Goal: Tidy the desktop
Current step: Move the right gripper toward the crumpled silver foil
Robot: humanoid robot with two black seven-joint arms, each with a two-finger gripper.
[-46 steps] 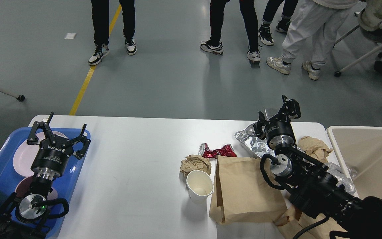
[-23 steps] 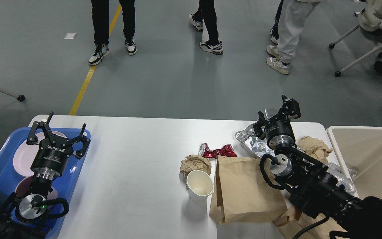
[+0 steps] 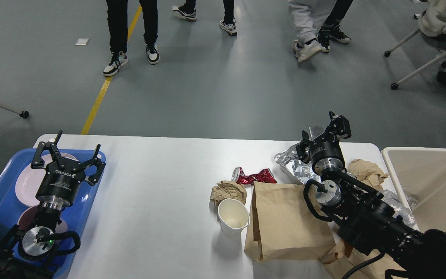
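Brown paper bag (image 3: 285, 221) lies flat nearest on the white bench (image 3: 161, 186), which spans the whole lower view. A paper cup (image 3: 232, 217) stands just left of it, crumpled can (image 3: 254, 176) behind. Left tool (image 3: 68, 155), fingers spread wide and empty, hangs over the blue tray (image 3: 2, 193). Right tool (image 3: 325, 133), fingers apart, sits above the foil (image 3: 296, 164).
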